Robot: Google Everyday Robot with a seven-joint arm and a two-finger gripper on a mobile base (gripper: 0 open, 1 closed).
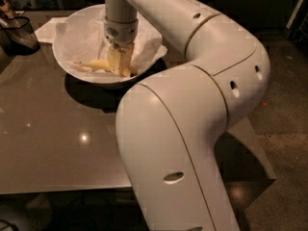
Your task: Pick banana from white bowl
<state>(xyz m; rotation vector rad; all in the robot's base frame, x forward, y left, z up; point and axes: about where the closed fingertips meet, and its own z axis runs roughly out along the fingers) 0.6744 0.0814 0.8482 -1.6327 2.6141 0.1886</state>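
Observation:
The white bowl [67, 57] stands at the far side of the glossy brown table and is lined with crinkled white paper. The pale yellow banana [96, 65] lies in the bowl's near part, its thin stem end pointing left. My gripper [120, 64] reaches straight down into the bowl and sits at the banana's right end, in contact with it. The banana's right end is partly hidden behind the gripper. My white arm fills the middle and right of the view.
A dark transparent container [19, 32] stands at the table's far left. A white paper sheet [45, 30] lies behind the bowl on the left. The table [57, 143] ends at the front edge and on the right, with dark floor [284, 143] beyond.

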